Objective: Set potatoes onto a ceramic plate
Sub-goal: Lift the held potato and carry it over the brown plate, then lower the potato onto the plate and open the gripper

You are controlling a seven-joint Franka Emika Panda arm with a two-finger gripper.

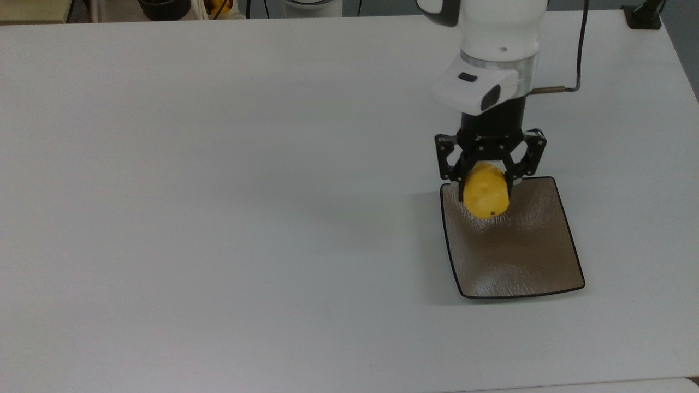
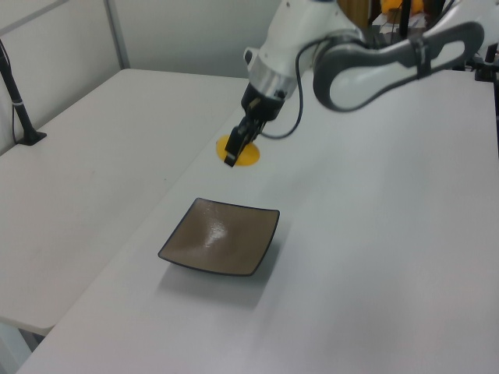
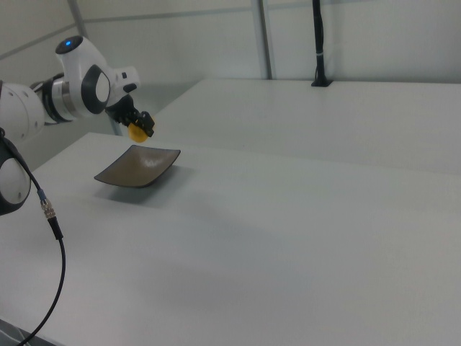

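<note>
My gripper (image 1: 486,183) (image 2: 236,150) (image 3: 140,127) is shut on the yellow potato (image 1: 485,191) (image 2: 243,153) (image 3: 136,133) and holds it in the air. In the top view the potato hangs over the upper left part of the square brown ceramic plate (image 1: 519,251). The plate (image 2: 222,238) (image 3: 137,167) lies flat on the white table with nothing on it. In the left view the potato is above and behind the plate's far edge. A tiny dark spot shows on the potato's lower end in the top view.
The white table (image 1: 218,191) stretches wide to the top view's left of the plate. A black cable (image 1: 580,43) runs from the wrist. A black post base (image 1: 644,16) stands at the table's far right corner in the top view. A second table (image 2: 93,156) adjoins in the left view.
</note>
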